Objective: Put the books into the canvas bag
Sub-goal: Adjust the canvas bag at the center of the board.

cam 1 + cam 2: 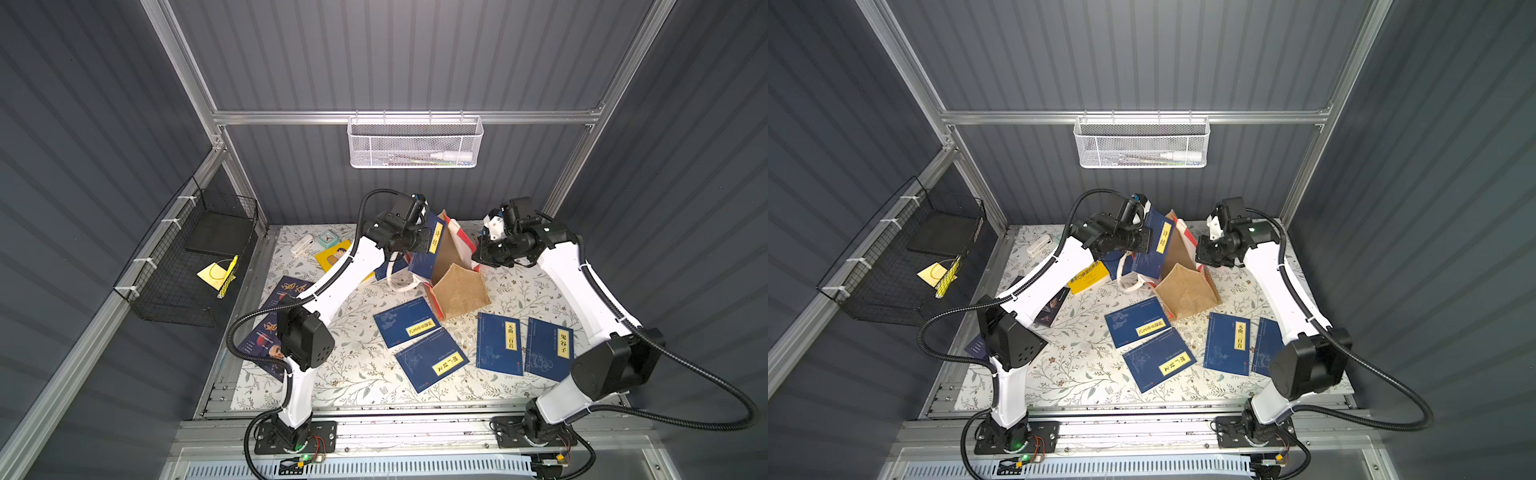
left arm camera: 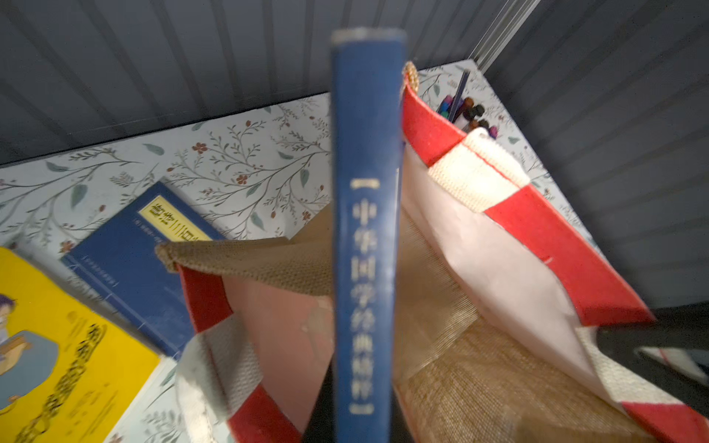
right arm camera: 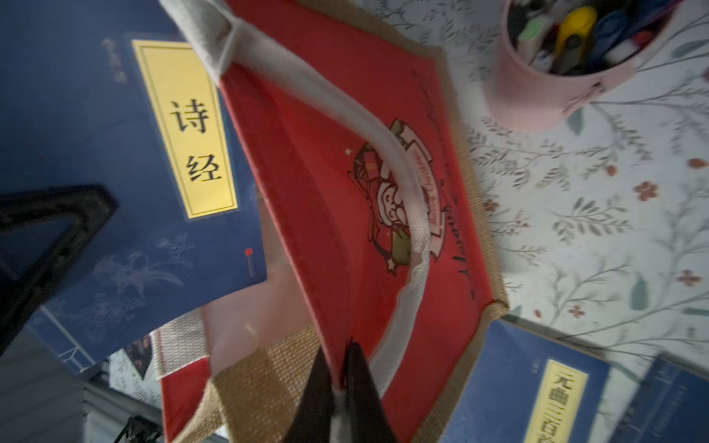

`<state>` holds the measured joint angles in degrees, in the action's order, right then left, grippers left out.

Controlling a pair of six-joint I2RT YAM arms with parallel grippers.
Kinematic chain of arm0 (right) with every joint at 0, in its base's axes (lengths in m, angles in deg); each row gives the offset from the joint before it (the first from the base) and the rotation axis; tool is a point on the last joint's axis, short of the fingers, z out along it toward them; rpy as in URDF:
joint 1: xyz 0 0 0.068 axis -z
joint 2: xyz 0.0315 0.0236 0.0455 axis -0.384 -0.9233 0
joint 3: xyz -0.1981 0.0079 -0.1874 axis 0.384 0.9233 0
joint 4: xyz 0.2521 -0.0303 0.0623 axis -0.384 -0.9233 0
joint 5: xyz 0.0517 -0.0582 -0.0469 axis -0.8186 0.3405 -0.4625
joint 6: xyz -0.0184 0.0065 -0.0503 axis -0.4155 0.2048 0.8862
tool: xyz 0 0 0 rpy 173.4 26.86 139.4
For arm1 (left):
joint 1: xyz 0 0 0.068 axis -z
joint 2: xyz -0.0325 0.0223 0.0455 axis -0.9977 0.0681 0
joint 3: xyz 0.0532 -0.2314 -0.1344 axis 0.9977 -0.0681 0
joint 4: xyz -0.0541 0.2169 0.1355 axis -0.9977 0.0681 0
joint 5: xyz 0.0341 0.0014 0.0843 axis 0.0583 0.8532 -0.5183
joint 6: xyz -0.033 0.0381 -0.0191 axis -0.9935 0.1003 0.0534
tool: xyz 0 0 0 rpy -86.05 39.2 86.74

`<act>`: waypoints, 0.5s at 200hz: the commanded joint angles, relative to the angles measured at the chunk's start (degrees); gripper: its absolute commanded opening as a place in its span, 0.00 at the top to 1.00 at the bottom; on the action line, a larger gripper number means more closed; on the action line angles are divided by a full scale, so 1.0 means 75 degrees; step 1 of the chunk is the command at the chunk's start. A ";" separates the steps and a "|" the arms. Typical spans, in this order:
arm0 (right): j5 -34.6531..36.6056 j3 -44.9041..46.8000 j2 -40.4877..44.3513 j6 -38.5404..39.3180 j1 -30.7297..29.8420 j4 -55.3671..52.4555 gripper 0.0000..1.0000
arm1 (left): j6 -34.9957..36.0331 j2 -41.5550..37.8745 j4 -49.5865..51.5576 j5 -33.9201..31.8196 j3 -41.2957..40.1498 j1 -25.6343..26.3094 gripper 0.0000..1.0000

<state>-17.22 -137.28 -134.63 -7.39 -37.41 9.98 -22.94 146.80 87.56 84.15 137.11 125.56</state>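
Left fingers (image 3: 84,199): closed on the held book (image 1: 430,249), a blue one. It is clamped upright, its yellow-labelled cover facing the right arm. It hangs at the mouth of the bag (image 1: 457,289). In the left wrist view its spine crosses the opening. Cannot tell whether its lower edge is inside the rim.

Right fingers (image 3: 314,399): closed, pinching the top edge of the bag's red panel just beside the white handle (image 3: 403,184). The mouth stands open.

Bag: back centre of the desk (image 1: 357,374), between the two arms, tilted, with a tan burlap side toward the front.

Books outside the bag:
- Four blue books (image 1: 409,328), (image 1: 432,361), (image 1: 498,343), (image 1: 548,349) lie flat in front of the bag, labels up.
- A fifth blue book (image 2: 126,261) lies flat beside the bag on the left arm's side, touching the yellow book (image 2: 57,364).
- Two navy books (image 1: 286,291), (image 1: 262,345) lie at the left edge of the desk, partly hidden by the left arm.

A pink pen cup (image 3: 556,84) stands near the bag on the right arm's side.
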 commanded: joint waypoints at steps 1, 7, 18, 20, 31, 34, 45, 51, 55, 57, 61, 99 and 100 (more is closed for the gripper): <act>-0.0956 0.0889 0.0484 -0.1246 -0.0257 0.0823 0.91 | 0.0902 0.0323 0.2142 -0.0592 0.0673 0.0011 1.00; -0.0981 0.1090 0.0597 -0.1369 -0.0260 0.0987 0.90 | 0.0893 0.0338 0.2187 -0.0612 0.0701 0.0034 1.00; -0.0769 0.1245 0.0720 -0.1375 -0.0248 0.0987 0.84 | 0.0739 0.0330 0.2132 -0.0615 0.0692 0.0090 1.00; -0.0699 0.1248 0.0727 -0.1353 -0.0249 0.0972 0.82 | 0.0700 0.0336 0.2110 -0.0616 0.0694 0.0107 1.00; -0.0457 0.1175 0.0746 -0.1165 -0.0226 0.0785 0.67 | 0.0443 0.0368 0.1953 -0.0612 0.0729 0.0222 1.00; -0.0429 0.1132 0.0733 -0.1096 -0.0232 0.0733 0.61 | 0.0377 0.0387 0.1900 -0.0593 0.0723 0.0265 1.00; -0.0162 0.0909 0.0650 -0.0813 -0.0203 0.0490 0.49 | 0.0082 0.0502 0.1679 -0.0582 0.0747 0.0429 1.00; -0.0057 0.0738 0.0570 -0.0642 -0.0192 0.0326 0.43 | -0.0082 0.0574 0.1561 -0.0580 0.0771 0.0531 1.00; 0.0000 0.0630 0.0510 -0.0515 -0.0191 0.0198 0.39 | -0.0169 0.0637 0.1493 -0.0575 0.0792 0.0602 1.00; 0.0038 0.0549 0.0467 -0.0456 -0.0191 0.0136 0.37 | -0.0209 0.0680 0.1470 -0.0583 0.0804 0.0628 1.00; 0.0107 0.0405 0.0393 -0.0335 -0.0191 0.0008 0.34 | -0.0296 0.0754 0.1455 -0.0605 0.0860 0.0693 1.00; 0.0988 -0.0947 -0.0488 0.0761 -0.0115 -0.0999 0.20 | -0.0959 0.1365 0.1459 -0.1041 0.1344 0.1039 1.00; 0.0996 -0.0974 -0.0512 0.0782 -0.0112 -0.1014 0.19 | -0.0966 0.1373 0.1459 -0.1050 0.1339 0.1041 1.00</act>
<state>-15.38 -139.25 -135.14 -8.07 -38.86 8.65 -26.06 155.00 97.28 78.80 144.83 132.18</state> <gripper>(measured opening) 0.788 0.110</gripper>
